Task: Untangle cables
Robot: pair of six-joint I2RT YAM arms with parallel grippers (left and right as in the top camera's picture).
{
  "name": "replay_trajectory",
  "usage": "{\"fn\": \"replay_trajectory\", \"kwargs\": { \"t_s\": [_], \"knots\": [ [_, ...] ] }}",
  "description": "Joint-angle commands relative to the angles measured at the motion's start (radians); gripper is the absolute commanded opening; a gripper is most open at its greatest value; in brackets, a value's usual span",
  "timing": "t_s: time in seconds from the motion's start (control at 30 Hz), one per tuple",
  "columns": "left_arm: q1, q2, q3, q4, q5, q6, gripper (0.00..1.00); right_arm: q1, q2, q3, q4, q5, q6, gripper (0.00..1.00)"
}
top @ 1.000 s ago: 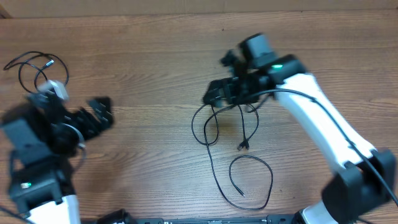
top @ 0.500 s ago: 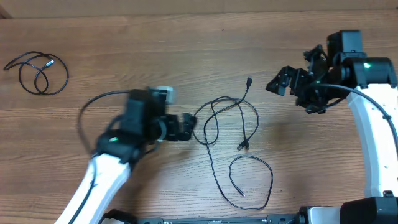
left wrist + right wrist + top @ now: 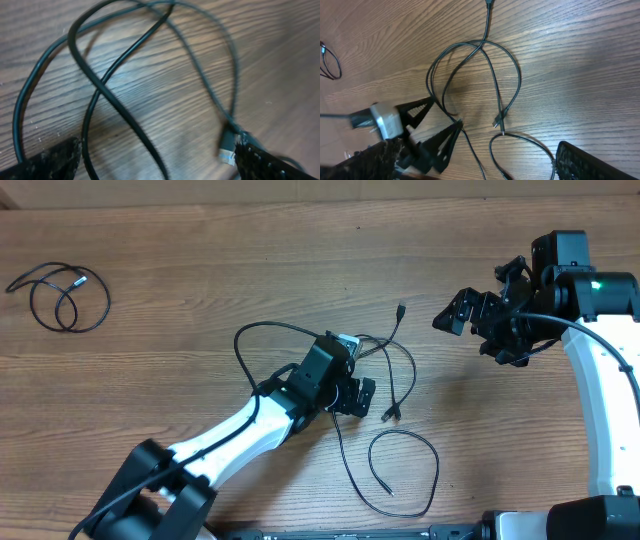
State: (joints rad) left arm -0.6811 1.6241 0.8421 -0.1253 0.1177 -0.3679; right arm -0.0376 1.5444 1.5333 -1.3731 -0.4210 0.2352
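Overhead view, read from left to right: far to the left of the central tangle (image 3: 372, 370), one cable (image 3: 66, 298) lies alone on the table (image 3: 200, 250) as a small coil and touches nothing else. At the left edge of the tangle hangs the left gripper (image 3: 358, 394). The left wrist view shows its jaws spread wide, with two crossing strands (image 3: 107, 95) lying on the wood between them and a small plug (image 3: 227, 149) close to one finger. It has hold of nothing. The tangle is made of thin black cords looping over each other. One plug end (image 3: 400, 310) points away at its far side, and an open loop (image 3: 405, 470) trails out at its near side. Well to the right of the tangle, the right gripper (image 3: 468, 318) hangs over bare wood, its jaws also fully apart and empty.

I judge these cords to be very light, soft and limp. They will probably slide on the smooth wood and drag their neighbours when pulled. The best hold is, I think, just behind a plug, not at a crossing, where a pinch would take two strands together.
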Motion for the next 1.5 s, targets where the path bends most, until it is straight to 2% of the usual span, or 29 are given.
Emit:
{"fn": "replay_trajectory", "kwargs": {
  "t_s": [0.0,0.17,0.23,0.3,0.4,0.53,0.7,0.87,1.0,1.07,1.17,1.33,1.4,1.47],
  "knots": [
    [0.0,0.046,0.002,0.032,-0.021,-0.03,0.94,-0.003,-0.013,0.004,0.002,0.002,0.0,1.0],
    [0.0,0.05,0.006,0.127,0.068,-0.029,0.71,-0.003,-0.013,0.004,0.002,0.002,0.0,1.0],
    [0.0,0.05,0.01,0.142,0.084,-0.029,0.55,-0.003,-0.013,0.004,0.002,0.002,0.0,1.0],
    [0.0,0.05,0.012,0.14,0.084,-0.029,0.34,-0.003,-0.013,0.004,0.002,0.002,0.0,1.0],
    [0.001,0.05,0.012,0.138,0.084,-0.029,0.26,-0.003,-0.013,0.004,0.002,0.002,0.0,1.0],
    [0.007,0.044,0.019,0.137,0.088,-0.03,0.05,-0.003,-0.013,0.004,0.002,0.002,0.0,1.0],
    [0.042,-0.011,0.068,0.119,0.119,-0.029,0.04,-0.003,-0.013,0.004,0.002,0.002,0.0,1.0],
    [0.141,-0.11,0.161,0.081,0.122,-0.03,0.04,-0.003,-0.013,0.004,0.002,0.002,0.0,1.0],
    [0.245,-0.2,0.254,0.072,0.214,-0.04,0.04,-0.003,-0.013,0.004,0.002,0.002,0.0,1.0],
    [0.298,-0.236,0.297,0.076,0.274,-0.095,0.04,-0.003,-0.013,0.004,0.002,0.002,0.0,1.0],
    [0.386,-0.28,0.346,0.076,0.323,-0.299,0.04,-0.003,-0.013,0.004,0.002,0.002,0.0,1.0],
    [0.496,-0.293,0.35,0.026,0.393,-0.856,0.04,-0.003,-0.013,0.004,0.002,0.002,0.0,1.0],
    [0.516,-0.28,0.35,0.031,0.465,-0.981,0.04,-0.003,-0.013,0.004,0.002,0.002,0.0,1.0],
    [0.525,-0.266,0.35,0.059,0.527,-1.042,0.04,-0.003,-0.013,0.004,0.002,0.002,0.0,1.0]
  ]
}}
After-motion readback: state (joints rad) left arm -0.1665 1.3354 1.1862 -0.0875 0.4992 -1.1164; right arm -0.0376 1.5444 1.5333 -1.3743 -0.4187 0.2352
